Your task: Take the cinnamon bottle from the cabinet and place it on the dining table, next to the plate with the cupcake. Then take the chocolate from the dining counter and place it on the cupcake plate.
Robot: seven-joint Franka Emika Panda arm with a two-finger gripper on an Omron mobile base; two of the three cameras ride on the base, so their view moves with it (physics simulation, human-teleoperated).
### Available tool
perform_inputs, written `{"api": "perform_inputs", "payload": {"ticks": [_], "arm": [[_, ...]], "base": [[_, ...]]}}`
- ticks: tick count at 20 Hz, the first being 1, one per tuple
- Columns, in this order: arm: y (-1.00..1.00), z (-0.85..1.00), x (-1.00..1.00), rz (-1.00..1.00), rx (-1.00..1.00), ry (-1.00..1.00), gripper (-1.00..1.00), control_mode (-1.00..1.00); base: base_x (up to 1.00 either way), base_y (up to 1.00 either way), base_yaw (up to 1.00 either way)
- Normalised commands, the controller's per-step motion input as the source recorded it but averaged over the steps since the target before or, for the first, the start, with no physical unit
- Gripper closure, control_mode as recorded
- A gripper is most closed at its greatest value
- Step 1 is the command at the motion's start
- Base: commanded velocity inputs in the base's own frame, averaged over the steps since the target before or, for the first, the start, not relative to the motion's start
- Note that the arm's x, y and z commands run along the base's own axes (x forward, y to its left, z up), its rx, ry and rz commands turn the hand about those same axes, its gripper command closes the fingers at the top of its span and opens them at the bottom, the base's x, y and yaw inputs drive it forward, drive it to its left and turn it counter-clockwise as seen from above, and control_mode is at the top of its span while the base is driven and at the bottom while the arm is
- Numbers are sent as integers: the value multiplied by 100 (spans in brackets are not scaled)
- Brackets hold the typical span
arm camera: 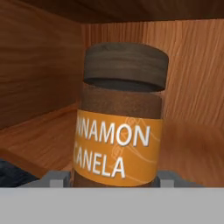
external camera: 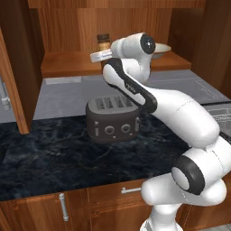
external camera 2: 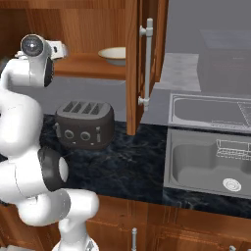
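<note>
The cinnamon bottle (arm camera: 118,131), brown with a dark cap and an orange "CINNAMON CANELA" label, stands upright in the reddish-brown wall cabinet (external camera: 67,63). In the left base view the cinnamon bottle (external camera: 103,41) shows its cap above my hand. My gripper (arm camera: 114,178) reaches onto the shelf, with one fingertip (arm camera: 59,177) pressed against each side of the bottle, shut on it. In the left base view the gripper (external camera: 100,56) is at the bottle's lower half. The bottle's base is hidden. In the right base view the hand (external camera 2: 58,49) points into the cabinet (external camera 2: 88,66).
A dark four-slot toaster (external camera: 113,118) stands on the black marbled counter (external camera: 45,153) below the cabinet. A pale bowl (external camera 2: 113,55) sits on the shelf to the bottle's right. The open cabinet door (external camera 2: 139,68) hangs right of the arm, and a steel sink (external camera 2: 211,162) lies beyond it.
</note>
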Motion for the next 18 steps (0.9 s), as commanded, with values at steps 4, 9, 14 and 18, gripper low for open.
{"api": "perform_inputs", "payload": {"ticks": [4,9,14,18], "arm": [[-37,0,-100,29,6,-2,100,-100],[-56,-1,-100,31,13,-7,100,-100],[-24,-8,-100,23,17,-15,100,-100],[0,-28,-100,15,1,-6,100,-100]], "base": [[0,0,0],[0,0,0],[0,0,0],[0,0,0]]}}
